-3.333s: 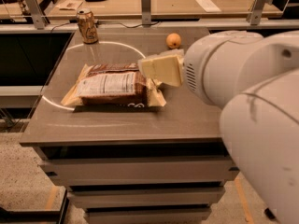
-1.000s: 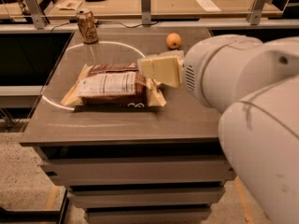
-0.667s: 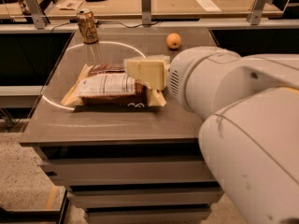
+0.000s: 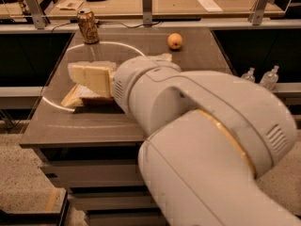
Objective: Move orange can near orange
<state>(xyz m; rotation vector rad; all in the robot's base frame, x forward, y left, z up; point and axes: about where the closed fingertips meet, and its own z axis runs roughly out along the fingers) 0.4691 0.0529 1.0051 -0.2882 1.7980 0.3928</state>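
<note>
- The arm had swung across the view in the last second, carrying the gripper [image 4: 91, 79] from the middle of the table [image 4: 70, 126] toward the can's side. It now hung over the snack bag [image 4: 75, 97], which it mostly hid.
- Whether the gripper was spread or closed, I could not tell; only its pale body showed past the bulky arm.
- The orange can [image 4: 88, 26] had not moved. It stood upright at the far edge, beyond the gripper and well apart from it, untouched.
- The orange [image 4: 175, 41] had not moved either. It sat at the same far edge, off to the other side of the gripper and well apart from the can.
- I read this as the approach only just begun: the sweep had lined the gripper up roughly with the can, but no grasp had been made.
- The next move would call for reaching forward past the bag without dragging it, then closing around the can's body.
</note>
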